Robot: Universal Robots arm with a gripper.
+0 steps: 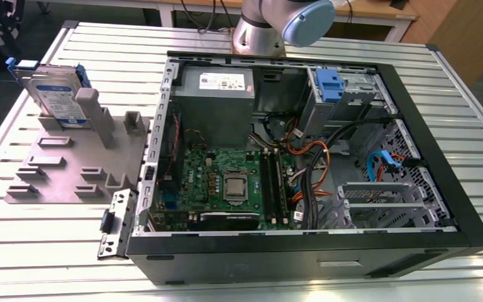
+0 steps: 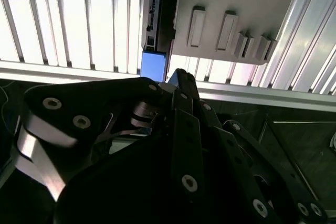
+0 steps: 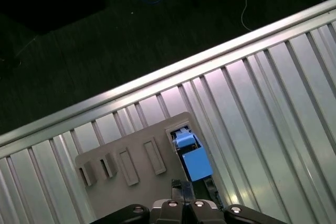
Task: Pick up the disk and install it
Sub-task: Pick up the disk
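The disk (image 1: 57,94), silver with a white-and-blue label and blue rails, stands upright on edge in a grey slotted holder (image 1: 65,160) on the table at the exterior view's left. In the first wrist view I see the disk's blue rail end (image 3: 191,158) from above, rising from the holder (image 3: 131,156). My gripper (image 3: 182,187) hangs just above it with its fingertips pressed together and nothing between them. In the second wrist view the gripper (image 2: 178,75) points at the disk's blue end (image 2: 154,66).
An open black computer case (image 1: 447,157) lies on the ribbed metal table (image 1: 460,82), with a motherboard, cables, a grey power supply (image 1: 216,82) and a drive bay with a blue latch (image 1: 329,85). The holder sits near the table's edge (image 3: 157,74), with dark floor beyond.
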